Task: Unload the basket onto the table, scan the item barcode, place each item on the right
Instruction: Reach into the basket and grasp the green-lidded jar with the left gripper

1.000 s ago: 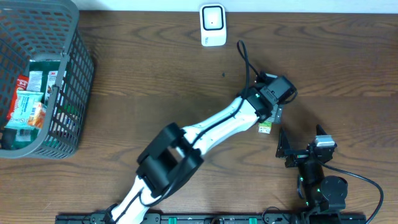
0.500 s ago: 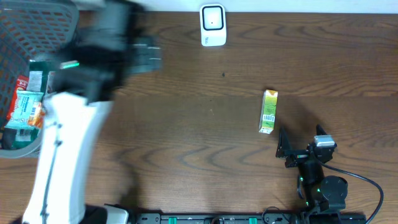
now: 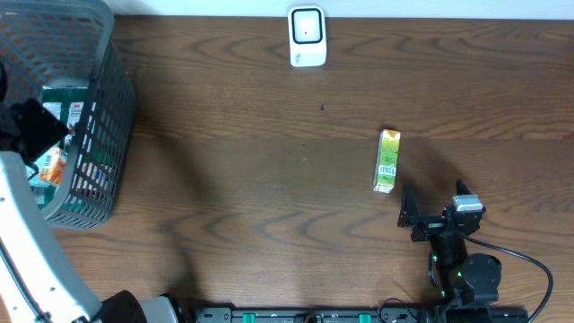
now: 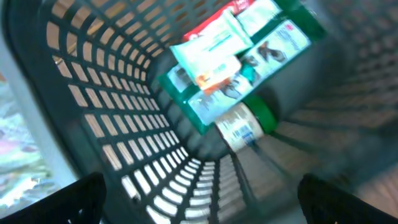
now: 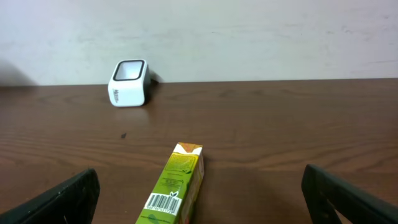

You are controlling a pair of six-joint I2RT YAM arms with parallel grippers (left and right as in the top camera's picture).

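The green carton (image 5: 176, 186) lies flat on the table (image 3: 224, 161) just ahead of the wide-open, empty right jaws; the open left jaws hover over the basket (image 4: 124, 143), well apart from it.

We note the basket (image 3: 99, 135) at the table's (image 3: 224, 179) left end, packets (image 4: 211, 56) inside; scanner (image 3: 306, 36) at the far edge; carton (image 3: 387, 161) lying right of centre.

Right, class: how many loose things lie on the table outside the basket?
2. A carton lies right of centre, near the right gripper; a scanner stands at the far edge. The left arm covers one corner, so more may be hidden.
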